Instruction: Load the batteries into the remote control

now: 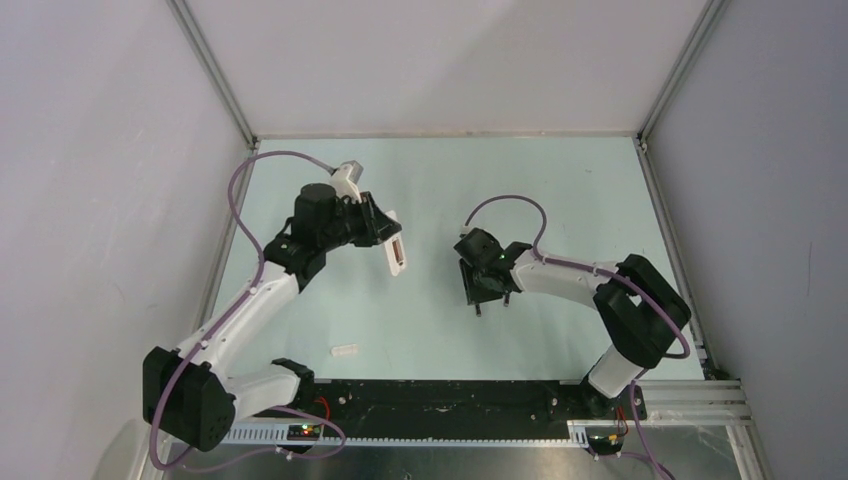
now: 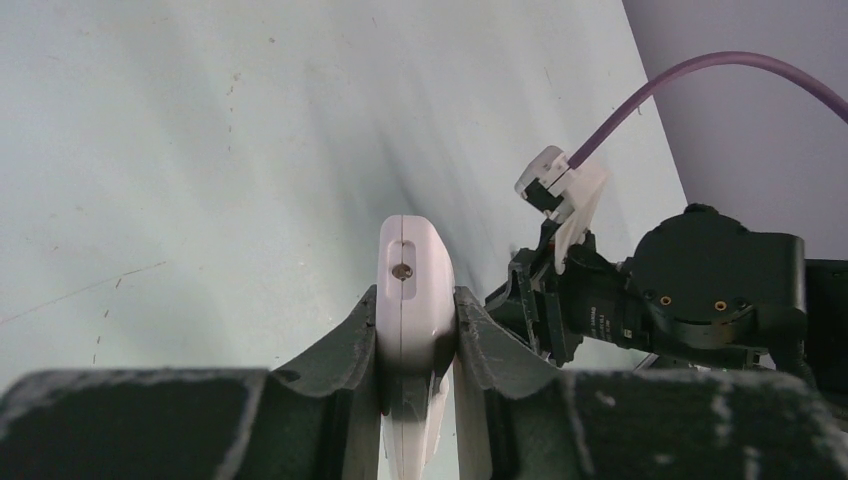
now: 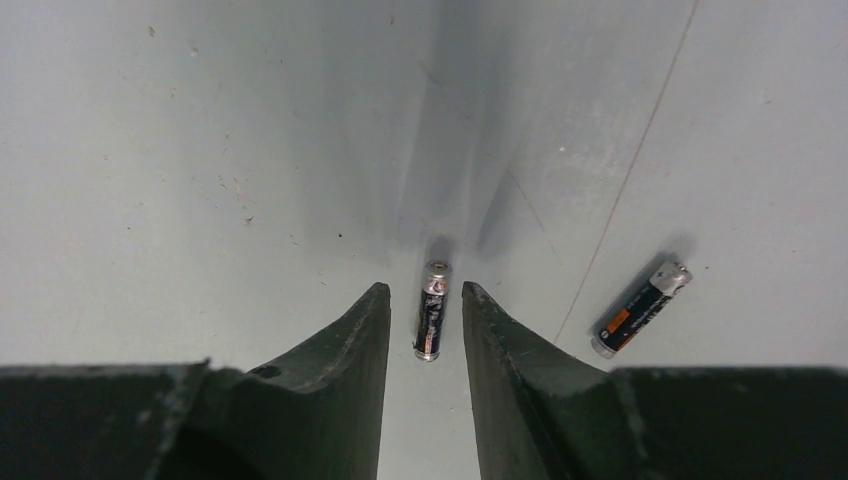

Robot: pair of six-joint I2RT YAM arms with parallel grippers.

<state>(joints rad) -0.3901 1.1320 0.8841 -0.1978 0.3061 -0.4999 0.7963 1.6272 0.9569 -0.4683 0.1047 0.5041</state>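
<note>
L pincer (image 2: pixel 415 300): shut tight on remote control (image 2: pixel 412 285), a slim white handset w/ rounded end, held edge-on btwn both fingers. End face projects past the tips and shows a small slot w/ a dark dot. Battery recess contents: cannot tell.

R pincer (image 3: pixel 424 292): jaws narrowly apart, straddling one battery (image 3: pixel 432 312), a dark cell w/ silver cap. It lies on the table (image 1: pixel 560 190) lengthwise btwn the fingers, thin gap each side; nothing gripped.

Second battery (image 3: pixel 640 310): dark w/ orange band, angled, on table outside the R pincer's right-hand finger in wrist view, apart from it.

White cover strip (image 1: pixel 344 350): flat on table, well apart from both pincers.
</note>
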